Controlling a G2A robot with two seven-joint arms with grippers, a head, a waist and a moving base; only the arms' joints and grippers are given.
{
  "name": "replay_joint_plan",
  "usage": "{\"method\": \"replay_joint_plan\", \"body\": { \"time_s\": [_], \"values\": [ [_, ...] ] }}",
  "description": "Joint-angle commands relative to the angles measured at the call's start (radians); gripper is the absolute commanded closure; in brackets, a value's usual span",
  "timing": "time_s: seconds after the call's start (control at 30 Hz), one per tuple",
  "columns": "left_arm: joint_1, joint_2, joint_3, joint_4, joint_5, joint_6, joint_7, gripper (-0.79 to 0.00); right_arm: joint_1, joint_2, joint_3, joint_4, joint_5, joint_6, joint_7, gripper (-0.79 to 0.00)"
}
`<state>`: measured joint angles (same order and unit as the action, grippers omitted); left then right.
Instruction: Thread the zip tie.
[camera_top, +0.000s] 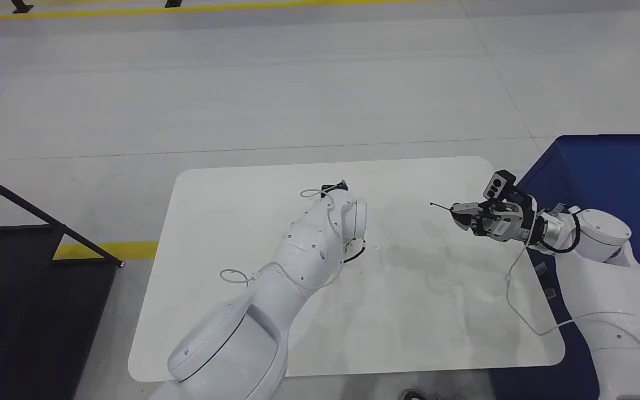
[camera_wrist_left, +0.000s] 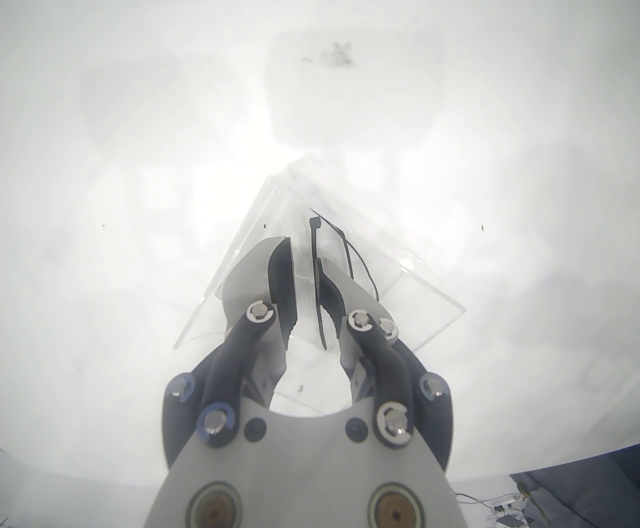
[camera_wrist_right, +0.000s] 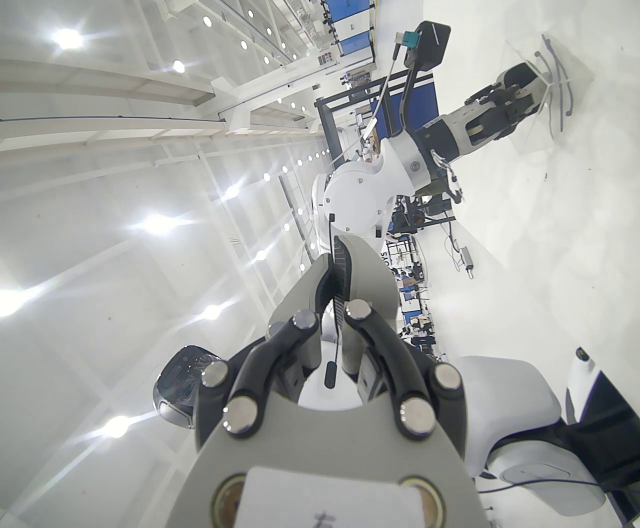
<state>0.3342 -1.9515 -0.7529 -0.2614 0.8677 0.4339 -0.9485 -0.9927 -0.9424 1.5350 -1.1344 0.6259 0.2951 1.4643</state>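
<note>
**Three zip ties, two pincers, one clear holder**

The nearest thing is the right pincer (camera_wrist_right: 336, 252), lifted above the right side of the table (camera_top: 420, 300) and turned sideways toward the other arm. It is clenched on the held zip tie (camera_wrist_right: 330, 373). The head of this tie sticks out in front of the fingers, and the thin tail runs back between them toward the palm. I judge it is held this way so that a free tip can be pushed into the head, up in the air where both arms can meet.

Farther, near the table's middle, the left pincer (camera_wrist_left: 301, 252) is low over the clear holder (camera_wrist_left: 425, 300). Its fingers are released, with a gap between the pads. The straight zip tie (camera_wrist_left: 314, 235) runs through this gap, close along one finger. Probably the pincer is set astride the tie in order to close on it. Just beside it lies the curved zip tie (camera_wrist_left: 350, 255), which is thinner. Whether it touches the straight one I cannot tell.

By count: three ties, one grasped and two at the holder; two pincers; one holder; one table.
</note>
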Motion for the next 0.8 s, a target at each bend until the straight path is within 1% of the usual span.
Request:
{"method": "replay_joint_plan", "body": {
  "time_s": [0.0,0.03,0.07,0.43,0.6,0.73,0.77],
  "values": [
    [0.000,-0.002,0.000,0.004,0.000,-0.005,0.001,-0.065,0.000,0.000,0.000,0.000,0.000,0.000,0.000,0.000],
    [0.001,-0.004,0.000,0.005,0.001,-0.004,0.001,-0.043,0.000,0.000,0.000,0.000,0.000,0.000,0.000,0.000],
    [0.000,-0.005,0.001,0.006,0.002,-0.004,-0.001,0.000,0.000,0.000,0.000,0.000,0.000,0.000,0.000,0.000],
    [-0.022,-0.012,-0.010,0.004,-0.001,-0.002,0.002,0.000,0.000,0.000,0.000,0.000,0.000,0.000,0.000,0.000],
    [-0.025,-0.008,-0.017,-0.020,0.003,0.009,0.015,0.000,0.000,0.000,0.000,0.000,0.000,0.000,0.000,0.000],
    [-0.017,-0.003,-0.019,-0.015,0.012,0.012,0.009,0.000,0.000,0.000,0.000,0.000,0.000,0.000,0.000,0.000],
    [-0.014,-0.002,-0.019,-0.013,0.014,0.008,0.007,-0.034,0.000,0.000,0.000,0.000,0.000,0.000,0.000,0.000]
  ]
}}
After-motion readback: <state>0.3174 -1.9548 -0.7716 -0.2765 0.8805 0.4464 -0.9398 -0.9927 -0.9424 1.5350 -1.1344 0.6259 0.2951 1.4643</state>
